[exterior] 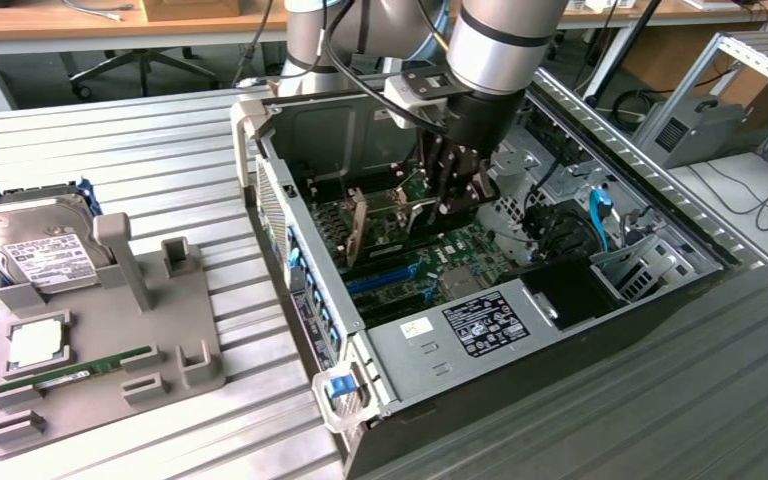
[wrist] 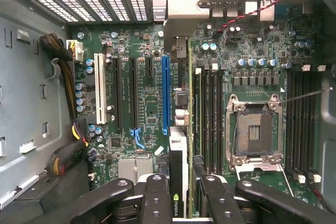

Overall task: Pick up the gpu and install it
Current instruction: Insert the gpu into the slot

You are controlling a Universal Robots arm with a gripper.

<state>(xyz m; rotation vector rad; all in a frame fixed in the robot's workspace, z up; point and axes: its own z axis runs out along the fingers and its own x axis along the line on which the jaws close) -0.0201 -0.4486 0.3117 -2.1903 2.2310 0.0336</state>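
Note:
My gripper [exterior: 446, 196] is down inside the open computer case [exterior: 398, 345], over the green motherboard [exterior: 458, 250]. It is shut on the gpu [exterior: 381, 215], which it holds on edge. In the wrist view the gpu [wrist: 178, 156] shows edge-on as a thin dark card between the two black fingers [wrist: 156, 198], with a green logo patch near them. Its silvery end bracket [wrist: 181, 3] reaches the slotted back wall of the case. The card runs right beside the long blue slot [wrist: 165, 93]. Whether it sits in a slot I cannot tell.
On the ribbed table beside the case stands a grey holder [exterior: 104, 330] with a silver hard drive [exterior: 37, 250], a square processor chip [exterior: 37, 340] and a green memory stick [exterior: 71, 372]. The bare processor socket [wrist: 254, 129] and bundled cables [wrist: 68, 93] flank the card.

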